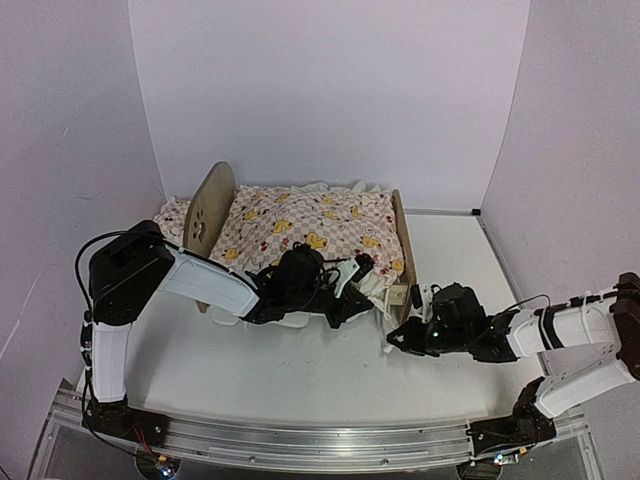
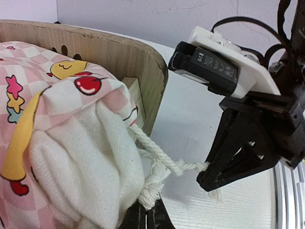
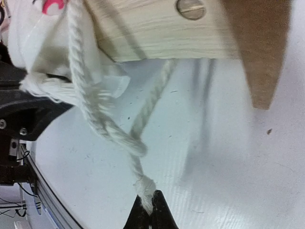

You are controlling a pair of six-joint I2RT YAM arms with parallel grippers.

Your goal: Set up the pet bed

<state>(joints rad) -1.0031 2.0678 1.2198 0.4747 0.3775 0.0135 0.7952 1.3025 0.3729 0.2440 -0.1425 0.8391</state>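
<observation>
Pet bed: the pet bed (image 1: pixel 212 205) stood on the table (image 1: pixel 300 370), at the far side and left of the middle, headboard to the left and foot panel (image 1: pixel 403 240) to the right.
Cover: a pink checkered cover (image 1: pixel 310 225) with yellow ducks lay over the bed between the two panels; its white underside bunched out at the near right corner.
Cord: a white twisted cord (image 3: pixel 90 109) came out of that bunched corner in two strands, which looped round each other in mid-air just below the frame's wooden rail.
My left gripper: my left gripper (image 2: pixel 145 214) sat at the bed's near right corner, jaws pinched together on the frayed end of one strand, right under the white fabric.
My right gripper: my right gripper (image 3: pixel 150 212) was just to the right of the foot panel, low over the table, jaws clamped tight on the frayed tip of the other strand.
Between us: the two grippers were near each other and apart, joined only by the cord, which ran from my left jaws across to my right.
</observation>
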